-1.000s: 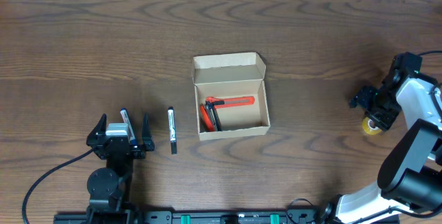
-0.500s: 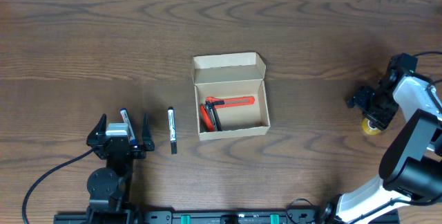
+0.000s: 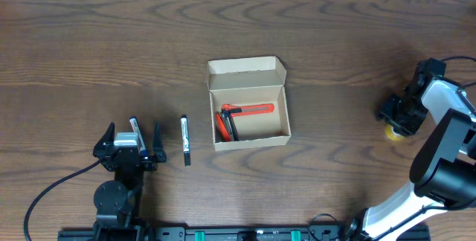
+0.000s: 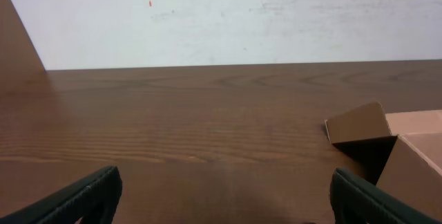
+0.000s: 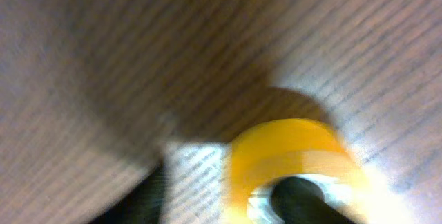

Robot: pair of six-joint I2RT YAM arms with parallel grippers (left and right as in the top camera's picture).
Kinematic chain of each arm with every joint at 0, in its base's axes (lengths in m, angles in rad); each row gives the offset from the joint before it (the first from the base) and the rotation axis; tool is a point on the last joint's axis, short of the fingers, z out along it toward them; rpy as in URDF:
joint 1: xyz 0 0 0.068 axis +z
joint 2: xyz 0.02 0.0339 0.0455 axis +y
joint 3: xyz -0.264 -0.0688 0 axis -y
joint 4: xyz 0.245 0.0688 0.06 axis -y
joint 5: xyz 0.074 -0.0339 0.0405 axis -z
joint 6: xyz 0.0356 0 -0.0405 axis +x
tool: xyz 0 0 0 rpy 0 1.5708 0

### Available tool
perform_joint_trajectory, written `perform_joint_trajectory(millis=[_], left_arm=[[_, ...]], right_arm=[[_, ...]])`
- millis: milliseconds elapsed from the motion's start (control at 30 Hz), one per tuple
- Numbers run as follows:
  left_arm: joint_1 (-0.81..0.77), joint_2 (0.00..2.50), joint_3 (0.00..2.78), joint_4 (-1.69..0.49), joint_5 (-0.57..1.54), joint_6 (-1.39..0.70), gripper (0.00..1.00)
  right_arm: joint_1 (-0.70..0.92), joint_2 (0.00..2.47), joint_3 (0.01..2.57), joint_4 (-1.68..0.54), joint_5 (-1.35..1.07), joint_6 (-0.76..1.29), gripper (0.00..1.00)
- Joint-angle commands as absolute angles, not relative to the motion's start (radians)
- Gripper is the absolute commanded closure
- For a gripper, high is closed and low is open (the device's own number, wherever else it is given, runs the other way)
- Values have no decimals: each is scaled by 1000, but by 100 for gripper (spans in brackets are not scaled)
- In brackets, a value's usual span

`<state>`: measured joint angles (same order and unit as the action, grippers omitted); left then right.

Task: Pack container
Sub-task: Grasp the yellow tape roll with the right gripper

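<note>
- Your left pincer (image 4: 222, 186) stands wide apart, holding nothing.
- Your right pincer (image 3: 393, 121) hangs over the yellow roll (image 5: 286, 158); the blurred view won't show whether it is clamped or apart.
- A shallow pinch on the rim could let the roll slip and wheel away.
- The box (image 3: 248, 85) sits open mid-table, well apart from the roll, so a loose grip risks a drop.

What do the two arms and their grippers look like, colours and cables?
The left arm is mostly black, with a black cable looping off its wrist; the left gripper has two dark tapered fingers. The right arm has white shells over black joints; the right gripper is black.
</note>
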<state>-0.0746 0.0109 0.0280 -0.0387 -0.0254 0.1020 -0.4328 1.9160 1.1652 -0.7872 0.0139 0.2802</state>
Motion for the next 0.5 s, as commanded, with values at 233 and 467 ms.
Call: perform_joint_trajectory(millis=[233,467], left_arm=[[-72,5,5,-74,-25,97,5],[-72,5,5,-74,-25,97,5]], right_arm=[[-426,1991,1141,-809,-81,136,99],[-338,1883,1150,-812,-167,45,99]])
